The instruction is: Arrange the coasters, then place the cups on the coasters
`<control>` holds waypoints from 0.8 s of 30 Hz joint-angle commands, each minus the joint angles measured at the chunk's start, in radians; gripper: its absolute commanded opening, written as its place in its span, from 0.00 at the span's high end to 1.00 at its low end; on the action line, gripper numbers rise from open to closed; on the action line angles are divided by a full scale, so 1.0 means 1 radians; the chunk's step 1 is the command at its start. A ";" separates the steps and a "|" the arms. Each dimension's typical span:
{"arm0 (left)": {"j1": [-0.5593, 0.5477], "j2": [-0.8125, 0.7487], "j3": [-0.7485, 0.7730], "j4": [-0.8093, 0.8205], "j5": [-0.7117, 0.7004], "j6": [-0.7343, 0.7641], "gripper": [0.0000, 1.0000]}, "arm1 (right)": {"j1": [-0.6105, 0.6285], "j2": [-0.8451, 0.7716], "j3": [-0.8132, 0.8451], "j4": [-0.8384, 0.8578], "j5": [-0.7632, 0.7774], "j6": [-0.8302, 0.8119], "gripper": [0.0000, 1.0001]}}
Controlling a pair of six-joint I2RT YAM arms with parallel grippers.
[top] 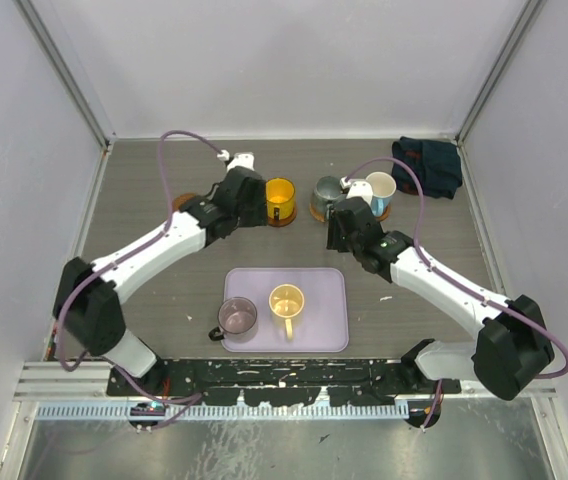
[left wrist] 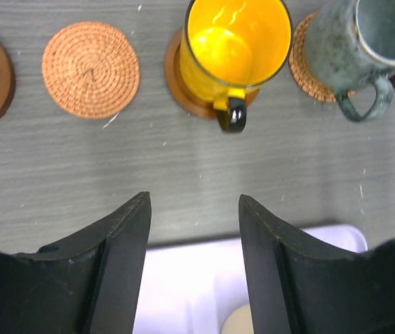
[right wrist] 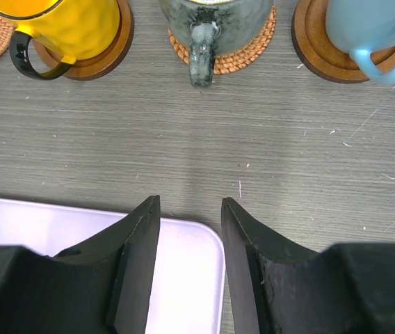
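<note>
Placing cups: yellow cup (left wrist: 236, 42) seated; left gripper (left wrist: 194, 229), right gripper (right wrist: 190, 236) gape empty. Next: carry purplish cup (top: 236, 317) off tray (top: 329, 300) to woven coaster (left wrist: 90, 68), upper left.

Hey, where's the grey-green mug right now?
The grey-green mug stands on a woven coaster, far side right of centre in the top view, between the yellow mug and the light blue mug.

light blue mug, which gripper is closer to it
Right. The right gripper hangs in front of the grey-green mug, next to the light blue mug; the left gripper faces the yellow mug, one place further away.
</note>
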 commanded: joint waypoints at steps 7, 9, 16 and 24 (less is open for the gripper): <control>-0.077 -0.367 -0.256 -0.073 0.162 0.153 0.44 | -0.001 -0.004 -0.009 0.028 -0.004 0.017 0.54; -0.085 -0.423 -0.272 -0.158 0.218 0.172 0.43 | -0.001 -0.003 -0.009 0.029 -0.015 0.019 0.54; -0.091 -0.597 -0.310 -0.352 0.262 0.171 0.40 | 0.001 0.004 -0.013 0.032 -0.137 0.003 0.46; -0.118 -0.704 -0.355 -0.490 0.434 0.091 0.38 | 0.027 -0.032 -0.034 -0.006 -0.147 -0.002 0.45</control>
